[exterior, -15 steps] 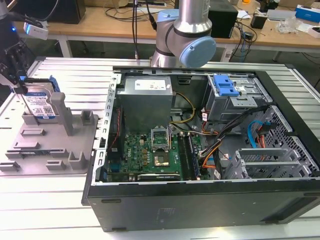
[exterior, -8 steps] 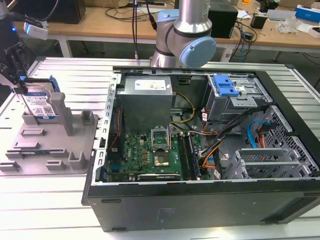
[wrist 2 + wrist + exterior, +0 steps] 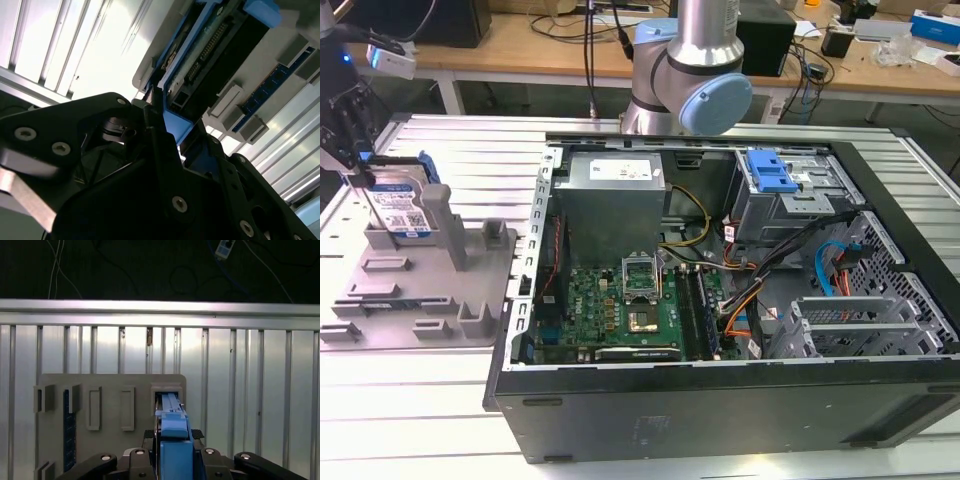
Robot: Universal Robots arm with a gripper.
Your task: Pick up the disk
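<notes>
We see our black gripper (image 3: 172,452) clenched on the flat silver blue-railed disk (image 3: 402,208), at nine o'clock of the black computer case (image 3: 720,400).

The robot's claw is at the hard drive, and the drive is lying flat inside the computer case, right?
Not quite. The claw is at the hard drive, but the drive stands on its edge in the grey fixture, outside the computer case. The exterior view shows it, at that view's left.

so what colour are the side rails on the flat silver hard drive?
Blue, clearest in the first wrist view on the flat silver hard drive's side rails.
</notes>
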